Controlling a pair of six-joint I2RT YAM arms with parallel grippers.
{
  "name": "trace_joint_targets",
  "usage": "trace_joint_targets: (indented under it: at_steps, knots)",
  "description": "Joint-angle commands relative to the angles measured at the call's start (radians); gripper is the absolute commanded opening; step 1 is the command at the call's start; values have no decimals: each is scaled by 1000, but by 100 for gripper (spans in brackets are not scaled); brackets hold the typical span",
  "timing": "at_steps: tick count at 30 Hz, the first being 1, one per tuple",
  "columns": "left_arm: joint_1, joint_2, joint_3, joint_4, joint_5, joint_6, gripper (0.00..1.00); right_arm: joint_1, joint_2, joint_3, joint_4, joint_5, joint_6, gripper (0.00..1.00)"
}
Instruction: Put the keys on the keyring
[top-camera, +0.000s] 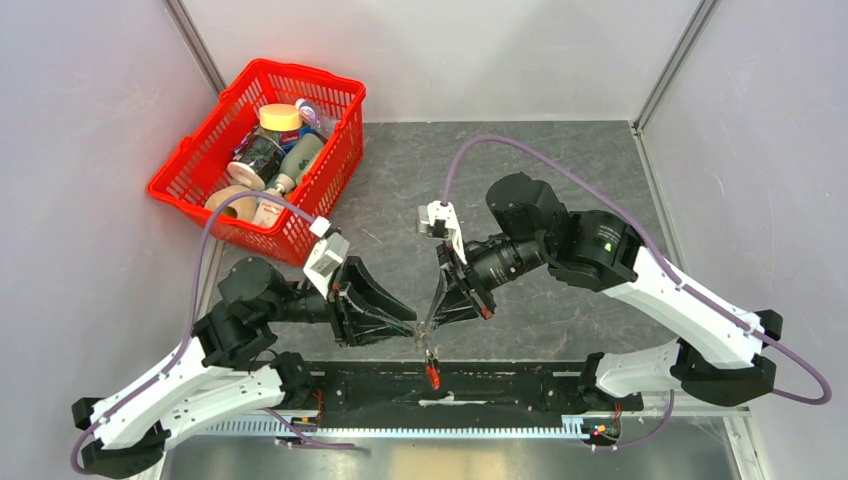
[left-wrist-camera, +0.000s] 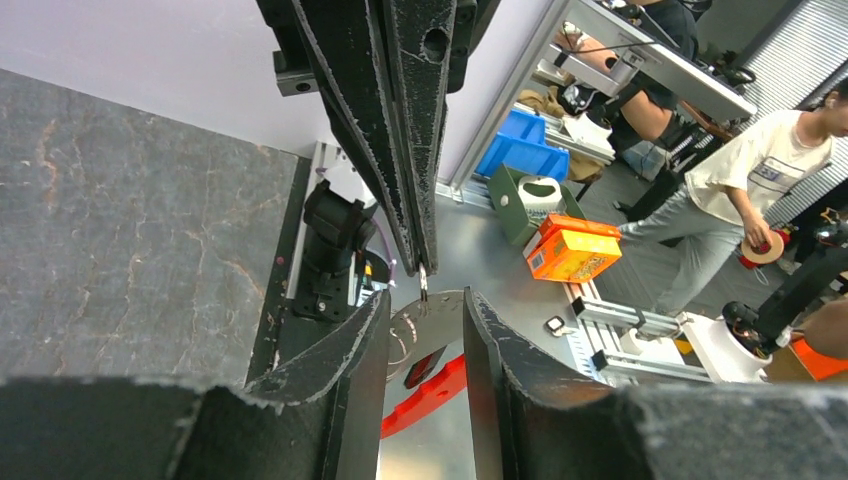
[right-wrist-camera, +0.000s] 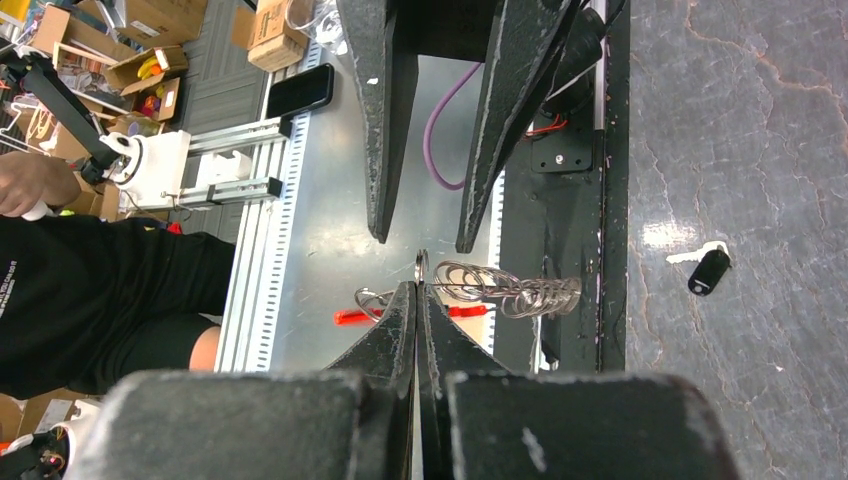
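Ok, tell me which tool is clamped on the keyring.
The right tool: its jaws are shut on a loop of the keyring. The left tool faces it with jaws apart.

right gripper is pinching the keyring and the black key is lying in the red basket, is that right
No. The right gripper does pinch the keyring, but the black key lies on the table, not in the red basket. The right wrist view shows it.

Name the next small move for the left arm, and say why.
Probably ease the left gripper forward and close on the keyring. Its jaws stand open just short of it, the right gripper pinches it, and a key lies on the table.
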Motion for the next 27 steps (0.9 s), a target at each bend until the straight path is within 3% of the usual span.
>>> trace_joint_targets:
  at_steps: [1,11,27]
  knots:
    - [1,9,29,-15,41,24,40,5,10,50,13,-8,-13,0]
    - [0,33,26,3,58,19,39,4,29,70,12,20,-4,0]
    - [1,32,17,15,66,20,7,5,33,49,0,3,-10,0]
